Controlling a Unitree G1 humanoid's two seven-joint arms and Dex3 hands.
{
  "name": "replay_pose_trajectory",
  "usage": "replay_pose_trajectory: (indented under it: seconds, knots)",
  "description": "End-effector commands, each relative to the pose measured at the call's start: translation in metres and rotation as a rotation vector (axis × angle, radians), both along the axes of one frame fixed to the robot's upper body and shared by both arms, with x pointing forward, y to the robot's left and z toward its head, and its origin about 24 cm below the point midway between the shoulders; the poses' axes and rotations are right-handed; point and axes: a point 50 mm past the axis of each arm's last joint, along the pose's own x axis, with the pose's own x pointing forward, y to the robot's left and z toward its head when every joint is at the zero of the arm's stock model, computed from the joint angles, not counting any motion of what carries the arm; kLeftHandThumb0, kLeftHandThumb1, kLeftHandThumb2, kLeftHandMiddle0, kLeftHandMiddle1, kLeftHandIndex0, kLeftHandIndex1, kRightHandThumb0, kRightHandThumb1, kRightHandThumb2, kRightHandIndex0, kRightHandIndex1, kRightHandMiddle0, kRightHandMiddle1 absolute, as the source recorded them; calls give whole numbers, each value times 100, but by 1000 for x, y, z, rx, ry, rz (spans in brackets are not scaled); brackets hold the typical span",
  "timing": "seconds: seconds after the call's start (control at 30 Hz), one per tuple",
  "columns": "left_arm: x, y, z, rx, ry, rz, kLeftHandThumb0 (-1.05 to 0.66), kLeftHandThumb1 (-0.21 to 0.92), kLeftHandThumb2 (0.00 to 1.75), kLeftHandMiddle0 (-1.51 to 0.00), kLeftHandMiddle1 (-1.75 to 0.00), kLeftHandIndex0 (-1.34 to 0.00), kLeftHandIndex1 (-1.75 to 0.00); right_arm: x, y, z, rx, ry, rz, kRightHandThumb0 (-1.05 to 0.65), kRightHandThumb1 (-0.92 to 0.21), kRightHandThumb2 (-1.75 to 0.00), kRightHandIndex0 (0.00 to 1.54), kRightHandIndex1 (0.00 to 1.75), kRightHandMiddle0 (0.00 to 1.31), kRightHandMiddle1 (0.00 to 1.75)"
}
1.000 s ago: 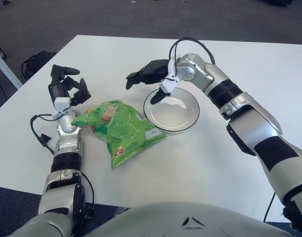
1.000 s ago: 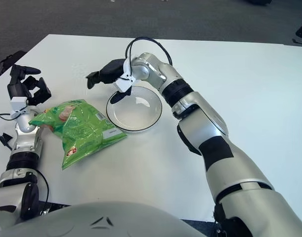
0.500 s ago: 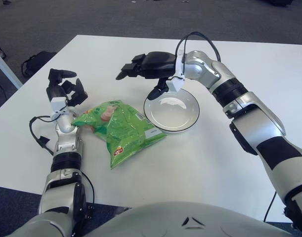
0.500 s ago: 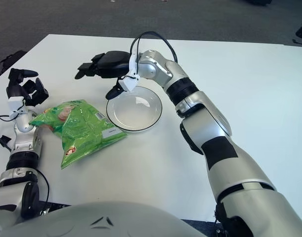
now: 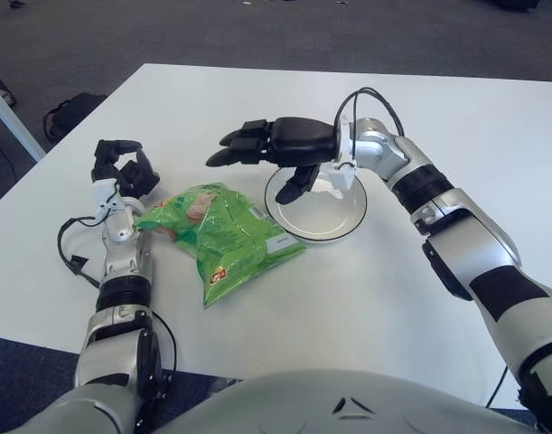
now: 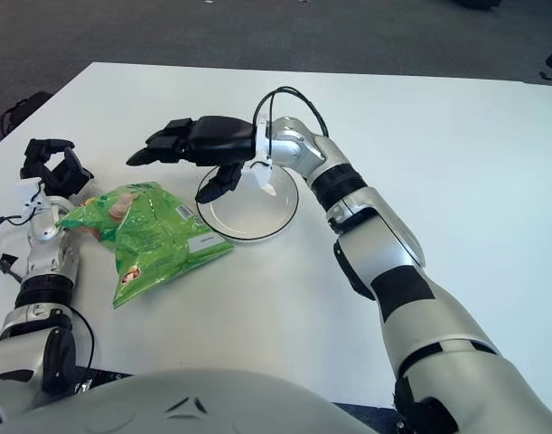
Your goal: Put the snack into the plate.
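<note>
A green snack bag [image 5: 223, 237] lies flat on the white table, just left of a white plate with a dark rim [image 5: 350, 220]. My right hand [image 5: 266, 149] hovers above the plate's left edge and the bag's top right corner, fingers spread open and pointing left, holding nothing. My left hand [image 5: 118, 168] is raised at the bag's left end, beside it, fingers curled and holding nothing. The plate is empty. In the right eye view the bag [image 6: 149, 237] and plate [image 6: 277, 220] show the same way.
The table's [image 5: 456, 298] left edge runs close past my left arm. A dark bag [image 5: 68, 113] lies on the floor beyond the table's left corner. A black cable [image 5: 75, 262] loops by my left wrist.
My right hand has risen and swung left, from above the plate's far rim to over the bag's top corner, fingers spread. My left hand has turned and shifted slightly.
</note>
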Motion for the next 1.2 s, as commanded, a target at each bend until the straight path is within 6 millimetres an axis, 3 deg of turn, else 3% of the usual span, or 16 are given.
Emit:
replay_pose_trajectory:
  seconds: [0.0,0.2,0.63,1.17]
  knots:
    - [-8,-6,-24,-22,73,-3,-41,58,98,-84,-175,-41,-175,-2,-5,0,-5,-51,39,-55,-92,-106,6,9,0,25]
    - [-7,-5,-28,-19,81,-27,-41,58,99,-72,-175,-41,-175,-8,-10,-2,-31,-116,116,-48,-92,-101,5,8,0,23]
    - [-5,-5,-28,37,107,-58,-41,56,101,-97,-175,-42,-175,-14,-17,-15,-187,-117,214,-37,-92,-92,9,7,0,20]
    - [-6,-10,-26,30,108,-74,-40,58,98,-100,-175,-41,-175,-22,-14,-16,-429,-59,174,-38,-92,-88,19,10,0,39]
